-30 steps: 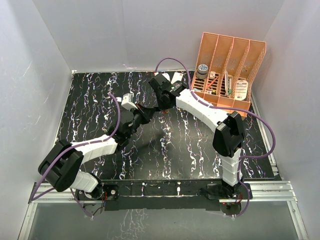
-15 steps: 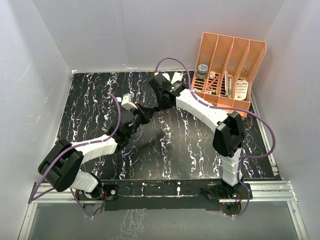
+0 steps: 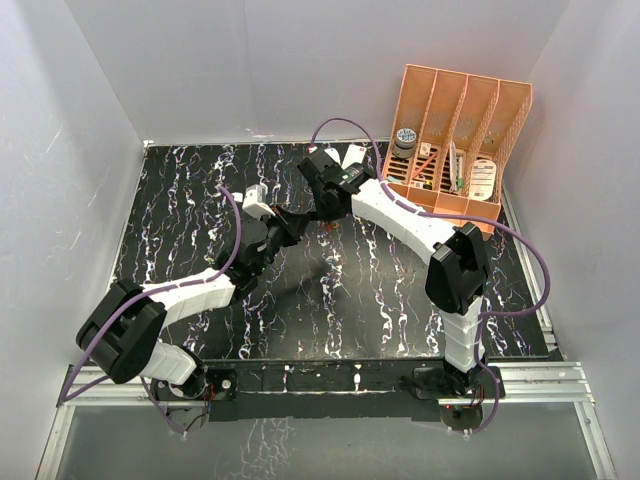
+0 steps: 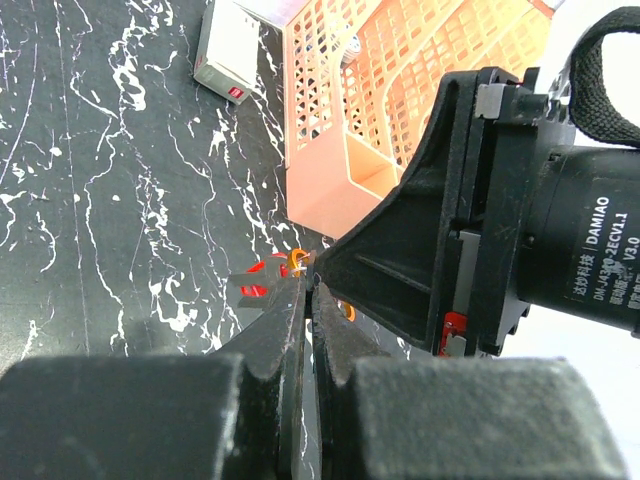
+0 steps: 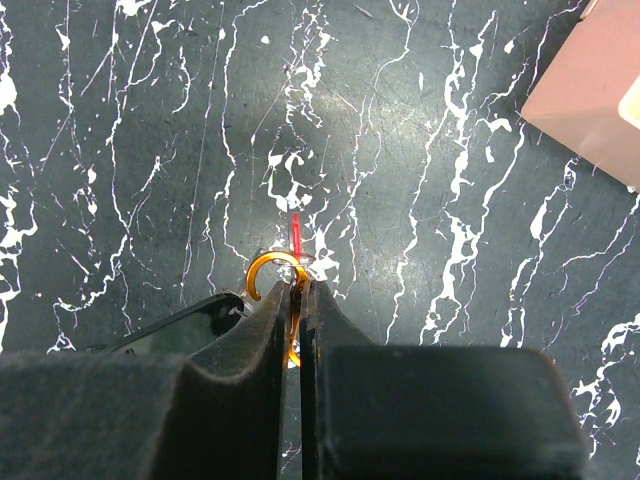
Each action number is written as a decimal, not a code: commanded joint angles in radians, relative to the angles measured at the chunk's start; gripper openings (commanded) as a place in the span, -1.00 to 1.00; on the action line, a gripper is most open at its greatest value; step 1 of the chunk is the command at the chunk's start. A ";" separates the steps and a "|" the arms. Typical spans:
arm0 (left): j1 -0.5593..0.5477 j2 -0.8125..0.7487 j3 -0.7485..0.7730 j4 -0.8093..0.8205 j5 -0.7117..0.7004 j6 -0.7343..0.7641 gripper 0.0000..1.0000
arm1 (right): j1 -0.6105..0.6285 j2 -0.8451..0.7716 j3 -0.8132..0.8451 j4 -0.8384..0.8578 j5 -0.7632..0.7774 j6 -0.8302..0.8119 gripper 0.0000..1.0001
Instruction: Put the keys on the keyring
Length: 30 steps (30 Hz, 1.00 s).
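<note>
The right gripper (image 5: 297,290) has its two black fingers squeezed flat together on the thin orange-brown keyring (image 5: 258,264). An open arc of the ring curls out to the left of the fingertips in the right wrist view. Just past the ring, a small red-headed key (image 5: 295,232) shows edge-on as a thin red sliver, touching or very nearly touching the ring's top.

Coming in from the other side, the left gripper (image 4: 305,288) has its fingers drawn together to a narrow slit. In its own camera the red head of the key sits right at those fingertips with a bit of orange ring just above it. From here I cannot tell whether the fingers actually pinch the key's blade or only rest against it. The two grippers meet tip to tip, held well above the black, white-veined marble-pattern tabletop (image 5: 450,150), around the middle of its far half.

Further back stands a perforated orange plastic file organizer (image 4: 400,90) with upright dividers. A small white rectangular box (image 4: 230,45) lies flat just beside the organizer, on the table.
</note>
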 commanded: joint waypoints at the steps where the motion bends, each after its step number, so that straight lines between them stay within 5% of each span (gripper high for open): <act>1: -0.003 -0.031 0.040 0.017 -0.009 0.014 -1.00 | 0.001 -0.038 0.014 0.042 0.015 0.011 -1.00; 30: -0.004 -0.009 0.025 0.028 0.003 -0.005 -1.00 | 0.001 -0.035 0.025 0.039 0.015 0.010 -1.00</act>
